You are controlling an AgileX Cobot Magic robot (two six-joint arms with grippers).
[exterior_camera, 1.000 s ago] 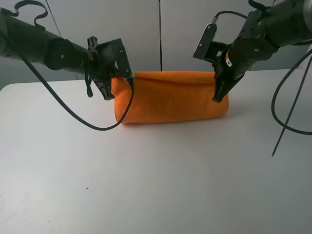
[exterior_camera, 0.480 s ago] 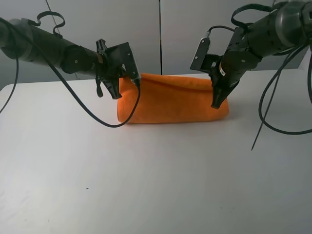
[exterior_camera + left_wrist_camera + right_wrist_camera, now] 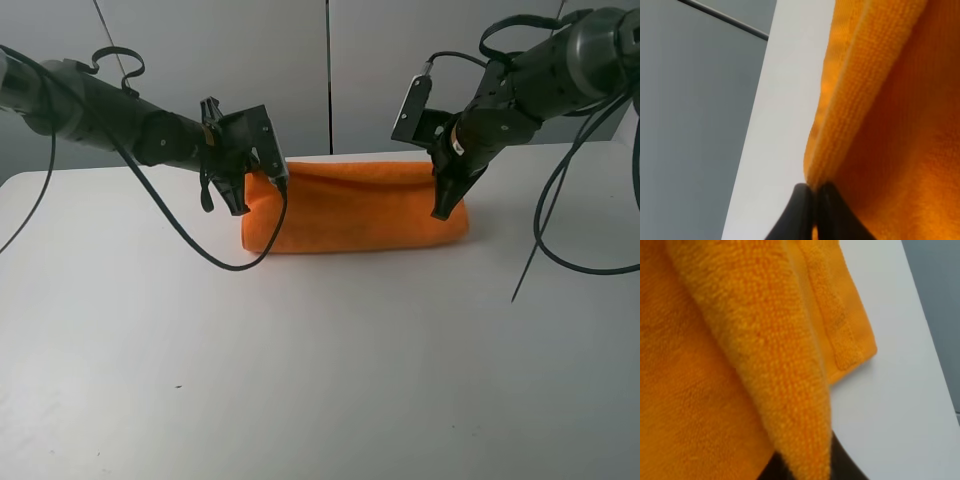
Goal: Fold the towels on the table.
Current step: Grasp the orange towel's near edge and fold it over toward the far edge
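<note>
Where the counter (image 3: 300, 360) runs back to its far edge, the towel (image 3: 350, 212) is found lying lengthwise along that edge, roughly midway between the two far corners and well apart from the near edge. It is doubled over into a long orange band, with a rounded fold turned toward the near edge and the upper layer raised a little at both ends.

The end toward the far left corner is held by the left hand (image 3: 238, 200), which is set low against the cloth. In the left wrist view its two dark fingers (image 3: 799, 212) are seen pressed together on a thin doubled edge of the towel (image 3: 890, 130), with bare counter (image 3: 780, 115) just beside it.

The end toward the far right corner is held by the right hand (image 3: 441, 208), which is pointed steeply down at the cloth. In the right wrist view a thick fold of the towel (image 3: 725, 365) is drawn to a point between dark fingertips (image 3: 845, 470) — pinched there, though only slivers of the fingers are shown. A stitched hem band (image 3: 837, 335) is seen on the lower layer, which is laid flat on the counter (image 3: 900, 405).

Black cables (image 3: 228, 268) are hung from both arms — one is looped down in front of the towel's left end. Grey wall panels (image 3: 400, 60) are seen behind the far edge.
</note>
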